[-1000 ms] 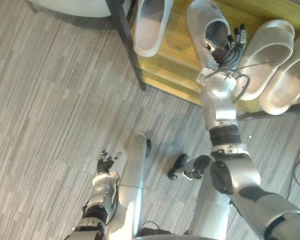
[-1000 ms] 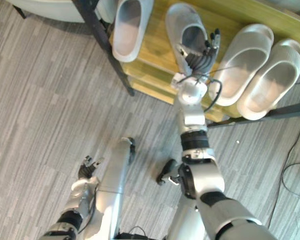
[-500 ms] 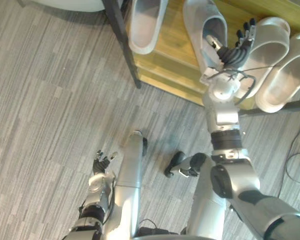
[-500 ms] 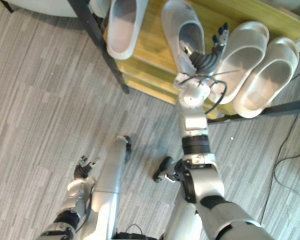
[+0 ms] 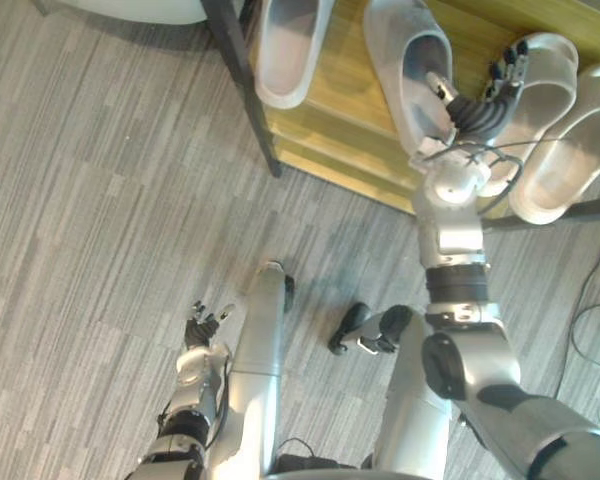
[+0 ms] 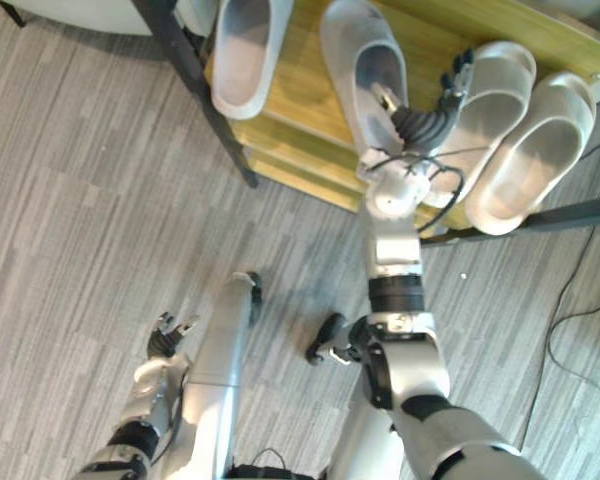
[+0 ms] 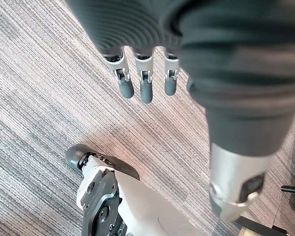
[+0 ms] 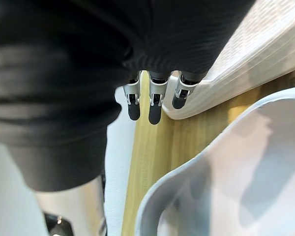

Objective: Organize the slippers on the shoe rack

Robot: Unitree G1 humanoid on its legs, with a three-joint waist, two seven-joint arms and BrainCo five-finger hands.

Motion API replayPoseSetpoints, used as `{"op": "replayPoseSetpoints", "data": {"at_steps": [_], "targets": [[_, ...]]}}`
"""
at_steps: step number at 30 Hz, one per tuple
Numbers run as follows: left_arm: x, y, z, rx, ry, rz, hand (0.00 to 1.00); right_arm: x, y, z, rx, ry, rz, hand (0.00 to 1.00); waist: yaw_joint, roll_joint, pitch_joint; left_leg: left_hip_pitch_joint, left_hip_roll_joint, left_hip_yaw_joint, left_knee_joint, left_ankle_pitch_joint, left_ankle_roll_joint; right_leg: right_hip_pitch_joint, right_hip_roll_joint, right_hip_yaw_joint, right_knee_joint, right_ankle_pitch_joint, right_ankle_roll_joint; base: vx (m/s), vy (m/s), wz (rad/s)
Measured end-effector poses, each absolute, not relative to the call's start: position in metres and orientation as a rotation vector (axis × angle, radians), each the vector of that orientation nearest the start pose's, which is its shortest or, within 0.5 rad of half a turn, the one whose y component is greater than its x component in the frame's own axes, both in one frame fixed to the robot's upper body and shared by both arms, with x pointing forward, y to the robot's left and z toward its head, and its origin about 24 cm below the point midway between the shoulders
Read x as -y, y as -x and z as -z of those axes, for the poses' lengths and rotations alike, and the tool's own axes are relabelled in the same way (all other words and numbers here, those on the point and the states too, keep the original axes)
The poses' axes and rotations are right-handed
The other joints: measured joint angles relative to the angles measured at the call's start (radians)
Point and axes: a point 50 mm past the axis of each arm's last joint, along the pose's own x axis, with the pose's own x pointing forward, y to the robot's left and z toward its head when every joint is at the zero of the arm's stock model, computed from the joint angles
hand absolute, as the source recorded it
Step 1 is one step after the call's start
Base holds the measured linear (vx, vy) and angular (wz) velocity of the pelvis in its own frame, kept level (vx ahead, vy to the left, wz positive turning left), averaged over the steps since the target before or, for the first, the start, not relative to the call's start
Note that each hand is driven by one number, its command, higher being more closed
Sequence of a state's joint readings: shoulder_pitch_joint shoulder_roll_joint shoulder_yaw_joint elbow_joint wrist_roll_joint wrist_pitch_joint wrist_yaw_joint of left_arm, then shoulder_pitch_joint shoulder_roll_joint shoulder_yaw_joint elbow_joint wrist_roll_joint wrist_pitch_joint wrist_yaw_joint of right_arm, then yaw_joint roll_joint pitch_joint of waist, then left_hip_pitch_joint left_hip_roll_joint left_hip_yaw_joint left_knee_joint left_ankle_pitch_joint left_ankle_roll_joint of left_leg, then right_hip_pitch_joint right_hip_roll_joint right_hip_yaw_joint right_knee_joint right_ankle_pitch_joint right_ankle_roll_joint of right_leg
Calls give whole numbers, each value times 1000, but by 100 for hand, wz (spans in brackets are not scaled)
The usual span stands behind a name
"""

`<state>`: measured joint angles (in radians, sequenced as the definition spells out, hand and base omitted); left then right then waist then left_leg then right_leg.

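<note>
Down at the lower left of the head views, the left hand [image 5: 202, 328] hangs over the grey floor [image 5: 100, 200] with its fingers relaxed and nothing in it; it has no part in this step.

Further up, at the upper right, the right hand [image 5: 475, 108] reaches onto the wooden shelf of the shoe rack [image 5: 350, 110]. It is spread wide and holds nothing. Its thumb lies toward the second slipper [image 5: 405, 50] and its fingers [image 5: 510, 68] are at the toe rim of the third slipper [image 5: 540, 100]. In its wrist view the straight fingertips sit right at a slipper's ribbed edge; whether they press on it I cannot tell.

All the footwear is already on the shelf: the first slipper [image 5: 290, 50] at top centre, the second angled beside it, and the third and fourth slipper [image 5: 580, 150] lying close together at the far right.

The step looks like squaring up the middle ones. It would go best with the fingers kept flat against a slipper's side, sliding it along the wood rather than lifting. Push gently, since the second's heel sits near the shelf's front edge and could tip off, and a wide sweep would disturb the neat right-hand pair.
</note>
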<state>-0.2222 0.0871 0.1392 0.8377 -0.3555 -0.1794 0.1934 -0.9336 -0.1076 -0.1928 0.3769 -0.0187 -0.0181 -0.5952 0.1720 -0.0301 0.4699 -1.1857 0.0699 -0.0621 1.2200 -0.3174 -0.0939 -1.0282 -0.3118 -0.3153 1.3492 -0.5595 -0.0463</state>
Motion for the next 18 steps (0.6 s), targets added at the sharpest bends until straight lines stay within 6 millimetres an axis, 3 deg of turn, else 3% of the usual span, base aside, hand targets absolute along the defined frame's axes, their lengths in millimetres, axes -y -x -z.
{"op": "replayPoseSetpoints", "data": {"at_steps": [7,18], "targets": [[-205,-249,71,-448,251,-434,0,166,-379,-234,457,-163,514,0,0,0,0,-3,1,0,0,0,0,-3,0,1,0,0,0,0,0,0],[-207,-248,72,-456,247,-438,0,151,-384,-232,445,-145,419,0,0,0,0,-8,6,0,0,0,0,-12,6,1,0,1,1,0,0,0]]}}
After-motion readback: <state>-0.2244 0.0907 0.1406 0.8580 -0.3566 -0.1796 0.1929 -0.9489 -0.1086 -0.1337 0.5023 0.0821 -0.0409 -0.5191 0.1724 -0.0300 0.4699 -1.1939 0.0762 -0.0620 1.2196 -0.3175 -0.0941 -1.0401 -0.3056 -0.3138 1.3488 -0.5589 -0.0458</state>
